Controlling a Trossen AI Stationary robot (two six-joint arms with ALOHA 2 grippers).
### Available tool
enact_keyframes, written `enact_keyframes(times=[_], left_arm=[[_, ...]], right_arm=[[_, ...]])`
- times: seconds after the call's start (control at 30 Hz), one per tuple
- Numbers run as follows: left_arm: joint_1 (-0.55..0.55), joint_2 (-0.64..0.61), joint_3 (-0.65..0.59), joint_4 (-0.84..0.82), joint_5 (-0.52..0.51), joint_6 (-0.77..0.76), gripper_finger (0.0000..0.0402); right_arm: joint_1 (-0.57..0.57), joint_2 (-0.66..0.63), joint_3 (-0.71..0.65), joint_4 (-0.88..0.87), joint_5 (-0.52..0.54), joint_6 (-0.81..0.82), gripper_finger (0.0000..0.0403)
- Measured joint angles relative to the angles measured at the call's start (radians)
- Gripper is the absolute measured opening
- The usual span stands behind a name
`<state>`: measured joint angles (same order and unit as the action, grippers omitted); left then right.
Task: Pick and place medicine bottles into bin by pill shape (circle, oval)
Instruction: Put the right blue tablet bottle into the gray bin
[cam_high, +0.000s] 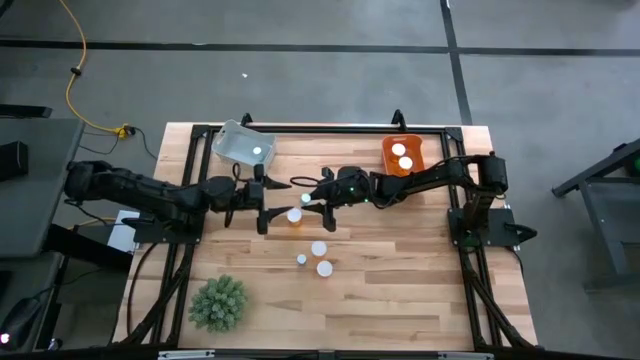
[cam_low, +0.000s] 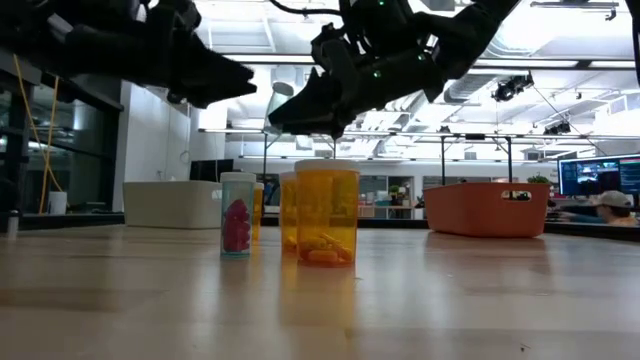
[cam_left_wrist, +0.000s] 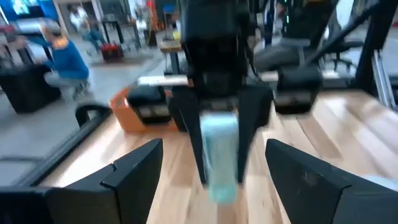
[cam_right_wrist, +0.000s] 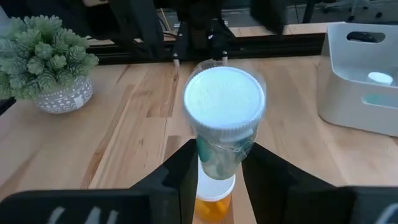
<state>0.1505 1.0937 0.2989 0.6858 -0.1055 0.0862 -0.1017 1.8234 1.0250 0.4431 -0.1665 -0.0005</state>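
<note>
My right gripper hangs over the table's middle, shut on a clear, teal-tinted medicine bottle with a white cap. Facing it from the left, my left gripper stands open and apart from the bottle; its two fingers frame the bottle in the left wrist view. Several more medicine bottles stand upright on the table: an amber one just below the grippers, and three nearer the front edge. In the low view one clear bottle holds pink pills and an amber one holds orange pills. My right gripper pinches the clear bottle's body between its two fingers, below the white cap. The fingers come from the table's right side, slanting slightly down. The bottle is lifted clear of the table, its cap end tipped up and back toward the wrist.
A grey bin at the far left holds one white-capped bottle. An orange bin at the far right holds two. A green spiky plant in a pot stands at the near left. Bare wood lies to the near right.
</note>
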Motion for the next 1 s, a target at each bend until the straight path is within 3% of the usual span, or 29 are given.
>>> enact_keyframes(times=[0.47, 0.73, 1.0], left_arm=[[0.000, 0.199, 0.136, -0.008, -0.009, -0.003, 0.0275], [0.000, 0.205, 0.143, 0.003, -0.012, -0.004, 0.0270], [0.000, 0.204, 0.143, 0.001, -0.007, -0.004, 0.0227]], right_arm=[[0.010, 0.000, 0.001, 0.014, -0.001, -0.022, 0.0105], [0.019, 0.000, 0.001, 0.009, 0.008, -0.034, 0.0105], [0.018, 0.000, 0.001, 0.010, 0.009, -0.051, 0.0105]])
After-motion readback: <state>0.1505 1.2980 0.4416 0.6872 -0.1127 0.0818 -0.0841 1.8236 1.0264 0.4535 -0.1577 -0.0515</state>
